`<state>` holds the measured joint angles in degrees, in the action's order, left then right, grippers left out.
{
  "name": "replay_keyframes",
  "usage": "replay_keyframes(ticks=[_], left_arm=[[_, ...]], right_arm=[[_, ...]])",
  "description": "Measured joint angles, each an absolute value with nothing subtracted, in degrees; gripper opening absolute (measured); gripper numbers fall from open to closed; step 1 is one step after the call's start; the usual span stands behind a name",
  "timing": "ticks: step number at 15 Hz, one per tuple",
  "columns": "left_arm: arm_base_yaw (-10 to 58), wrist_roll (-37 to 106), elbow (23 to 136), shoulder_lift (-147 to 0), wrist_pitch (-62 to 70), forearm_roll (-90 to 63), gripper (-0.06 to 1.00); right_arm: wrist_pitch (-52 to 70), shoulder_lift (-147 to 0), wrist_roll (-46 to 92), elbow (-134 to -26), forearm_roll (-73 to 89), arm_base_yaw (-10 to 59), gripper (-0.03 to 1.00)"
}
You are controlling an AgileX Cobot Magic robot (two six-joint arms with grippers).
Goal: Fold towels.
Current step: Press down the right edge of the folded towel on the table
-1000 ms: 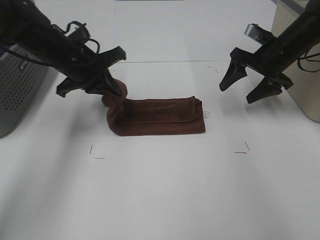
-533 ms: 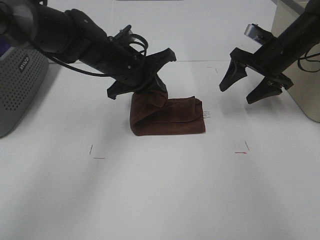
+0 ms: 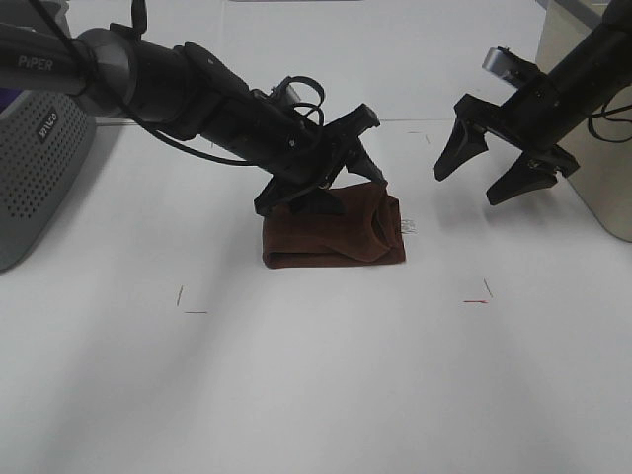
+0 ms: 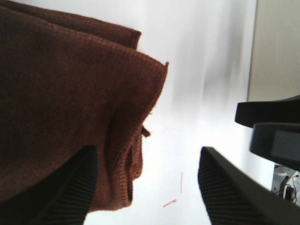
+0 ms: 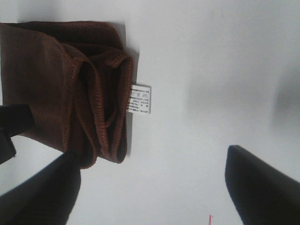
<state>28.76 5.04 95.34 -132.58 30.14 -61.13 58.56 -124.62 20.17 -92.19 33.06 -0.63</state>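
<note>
Soft, light, limp towel [image 3: 336,242], folded into a thick bundle on the table [image 3: 316,375]; best pinched at a doubled edge near the tag [image 5: 140,99]. Left gripper [image 3: 331,188] spread wide just above it, possibly touching; right gripper [image 3: 469,186] agape, well apart.

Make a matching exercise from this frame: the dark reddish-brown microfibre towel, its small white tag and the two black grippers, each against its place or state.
Things
1. dark reddish-brown microfibre towel
2. small white tag
3. left black gripper
4. right black gripper

Places or states
A. open, in the air to the right of the towel, clear of it
B. lies folded in layers on the white table
C. open, directly over the towel
D. pokes out at the towel's right edge

Pairs: 1-B, 2-D, 3-C, 4-A
</note>
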Motion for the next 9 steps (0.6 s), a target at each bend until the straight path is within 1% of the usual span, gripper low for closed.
replay_keyframes(ticks=[2,5,7,9], left_arm=[[28.9,8.9,95.3,-132.7,30.4,-64.5,0.63],[27.6,15.8,95.3,-130.6,30.7,-65.0,0.64],[23.8,20.2,95.5,-127.8,31.3,-62.6,0.64],[18.9,22.1,95.6,-125.8,32.1,-57.0,0.64]], right_arm=[[58.6,-124.6,20.1,-92.2,33.1,-0.6,0.79],[59.9,-124.6,20.3,-92.2,35.2,-0.6,0.79],[61.8,-124.6,22.9,-92.2,41.3,-0.6,0.79],[62.5,-124.6,25.3,-92.2,47.1,1.4,0.79]])
